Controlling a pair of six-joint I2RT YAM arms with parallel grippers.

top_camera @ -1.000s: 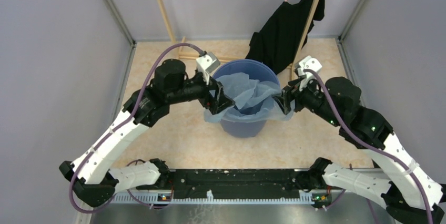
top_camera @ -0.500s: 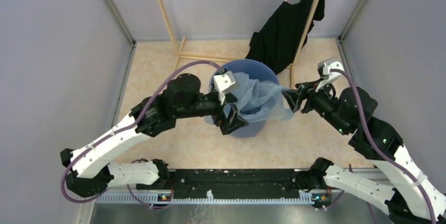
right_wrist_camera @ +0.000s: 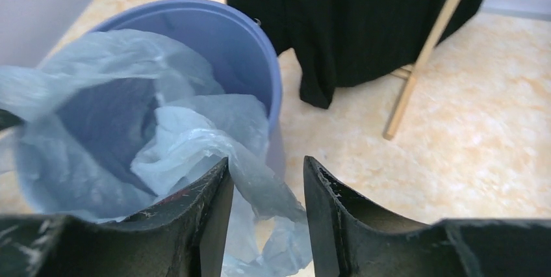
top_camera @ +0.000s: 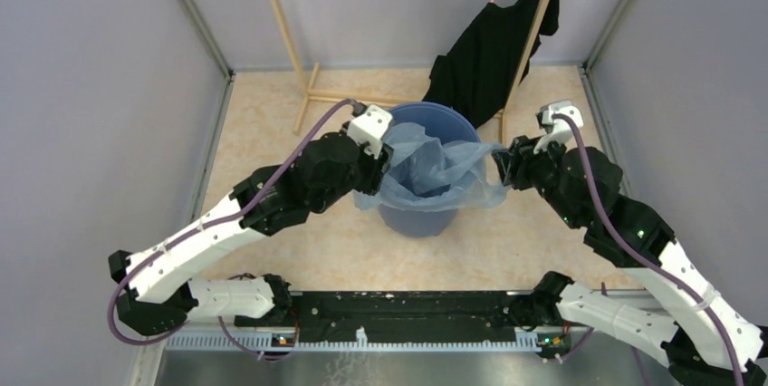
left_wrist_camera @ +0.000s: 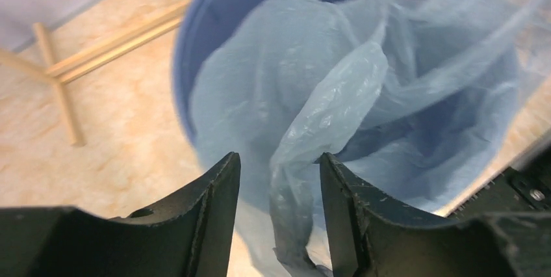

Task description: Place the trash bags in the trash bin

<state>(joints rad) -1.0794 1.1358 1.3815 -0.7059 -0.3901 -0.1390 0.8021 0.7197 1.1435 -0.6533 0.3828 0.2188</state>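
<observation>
Overhead and wrist views of both arms at the bin. The left end effector (left_wrist_camera: 277, 179) stands at the left side of the trash bin (top_camera: 426, 216), a round blue bucket on the pale marbled bench (top_camera: 272, 132). Its jaws are partly apart. A twisted fold of the trash bag (top_camera: 433, 168), thin pale-blue film, runs up between the fingers (left_wrist_camera: 217, 212). Gaps show on both sides of the fold, so no firm pinch can be seen. Ahead of this end effector the film lines the bucket's mouth and spills over the near rim. Beyond it to the left, the base rails of a wooden rack (left_wrist_camera: 104, 46) lie on the bench, passing close behind the bucket. At the opposite rim the right end effector (right_wrist_camera: 266, 173) points across the bucket, jaws likewise partly apart. A bunched edge of the bag passes between them, reaching from one finger across to the other. Below this end effector, loose film hangs outside the bucket wall. Ahead of it and to the right, a black garment (right_wrist_camera: 364, 23) hangs from the rack, just beside the bucket's far rim. A slanted rack leg (right_wrist_camera: 425, 49) stands on the bench in front of the garment.
</observation>
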